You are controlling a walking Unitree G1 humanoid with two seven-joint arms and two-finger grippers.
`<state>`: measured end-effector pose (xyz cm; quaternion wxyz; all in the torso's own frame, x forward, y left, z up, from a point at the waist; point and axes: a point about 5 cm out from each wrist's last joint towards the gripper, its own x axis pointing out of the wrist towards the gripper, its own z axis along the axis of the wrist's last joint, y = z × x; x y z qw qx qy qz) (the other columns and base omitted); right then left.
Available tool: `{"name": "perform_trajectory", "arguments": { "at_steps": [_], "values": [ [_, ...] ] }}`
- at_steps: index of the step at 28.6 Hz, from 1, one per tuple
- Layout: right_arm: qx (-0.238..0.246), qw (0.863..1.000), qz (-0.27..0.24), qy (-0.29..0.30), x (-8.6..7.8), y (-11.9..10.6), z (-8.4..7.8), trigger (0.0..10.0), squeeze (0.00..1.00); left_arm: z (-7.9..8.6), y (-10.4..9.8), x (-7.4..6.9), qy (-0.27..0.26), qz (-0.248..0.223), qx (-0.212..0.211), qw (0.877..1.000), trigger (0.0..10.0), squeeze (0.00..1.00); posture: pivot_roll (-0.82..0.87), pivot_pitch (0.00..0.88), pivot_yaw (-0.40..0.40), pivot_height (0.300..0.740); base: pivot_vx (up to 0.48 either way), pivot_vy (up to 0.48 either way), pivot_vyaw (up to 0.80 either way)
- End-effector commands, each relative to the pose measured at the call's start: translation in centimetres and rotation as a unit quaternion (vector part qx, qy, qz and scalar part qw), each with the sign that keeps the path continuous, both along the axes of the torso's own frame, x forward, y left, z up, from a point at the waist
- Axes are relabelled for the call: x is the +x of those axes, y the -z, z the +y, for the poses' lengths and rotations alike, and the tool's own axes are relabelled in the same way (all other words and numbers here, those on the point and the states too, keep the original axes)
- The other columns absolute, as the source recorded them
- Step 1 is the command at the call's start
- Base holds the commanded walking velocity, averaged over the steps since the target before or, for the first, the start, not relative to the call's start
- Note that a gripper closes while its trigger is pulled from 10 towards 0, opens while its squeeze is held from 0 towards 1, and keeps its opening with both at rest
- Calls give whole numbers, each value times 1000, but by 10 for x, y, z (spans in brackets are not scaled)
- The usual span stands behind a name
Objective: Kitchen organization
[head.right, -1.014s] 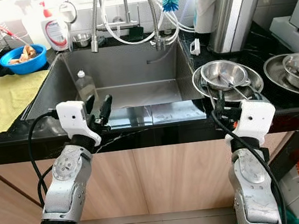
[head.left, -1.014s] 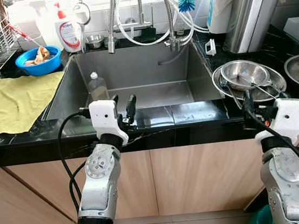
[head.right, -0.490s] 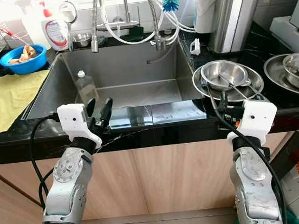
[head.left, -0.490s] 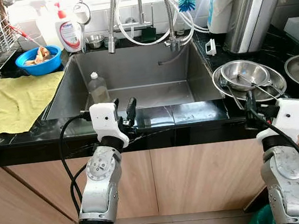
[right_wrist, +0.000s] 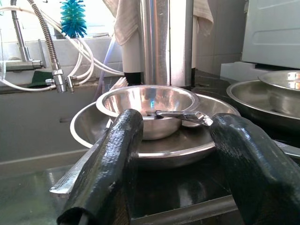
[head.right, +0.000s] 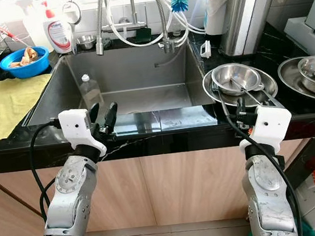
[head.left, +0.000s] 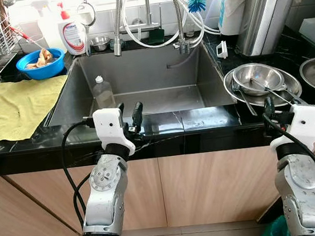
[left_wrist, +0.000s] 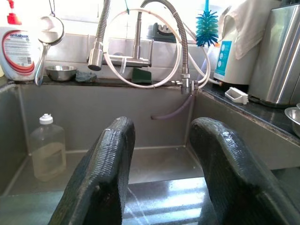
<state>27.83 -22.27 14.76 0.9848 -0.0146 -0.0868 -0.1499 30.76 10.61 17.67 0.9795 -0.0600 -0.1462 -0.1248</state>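
While both arms hover at the front edge of the black surface (head.left: pixel 203 119), nothing is yet in hand: the left tool (head.left: pixel 129 111) sits at lower centre-left of the frame with its fingers apart over the near rim of the steel sink (head.left: pixel 74 93), and the right tool (head.right: pixel 240 108) at lower right has its fingers likewise apart, aimed at the stacked dishes. Those dishes look like the job's likely target: a small steel bowl (right_wrist: pixel 147 105) nested in a wider steel plate (right_wrist: pixel 187 147), right of the sink in the middle right of the frame, with flat metal utensils (right_wrist: pixel 180 115) lying across them and one handle sticking out toward the robot. A clear plastic bottle (left_wrist: pixel 47 147) stands upright in the sink's left part, well beyond the left tool. My judgement is that the step in hand is the reach to the bowl stack. To do it well, the right tool should come in low and level, straddle one rim only rather than bowl and plate together, and close on the near edge clear of the loose utensils, which could slide or clatter off. Polished steel is slick, so a firm, squarely seated bite before lifting matters.
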Motion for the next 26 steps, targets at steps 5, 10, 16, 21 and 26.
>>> {"name": "perform_trajectory", "arguments": {
  "at_steps": [5,10,16,21,26],
  "values": [
    [-3,1000,-6,3,5,-4,-2,10000,0,1,-3,-1,-1,-2,1,1000,10000,0,-52,0,33,740,0,0,0],
    [-8,1000,-14,6,7,-9,-5,10000,0,1,-3,-1,-1,-2,-1,1000,10000,0,-54,0,33,740,0,0,0],
    [-9,1000,-17,6,8,-10,-6,0,0,1,-3,-1,0,-2,-1,1000,10000,0,-53,0,34,740,0,0,0],
    [-7,1000,-17,5,7,-9,-4,0,0,1,-3,-1,-1,-2,1,1000,10000,0,-53,0,34,740,0,0,0],
    [-7,1000,-20,7,7,-9,-5,0,0,1,-2,-1,-1,-1,2,1000,10000,0,-54,0,35,740,0,0,0]
  ]
}}
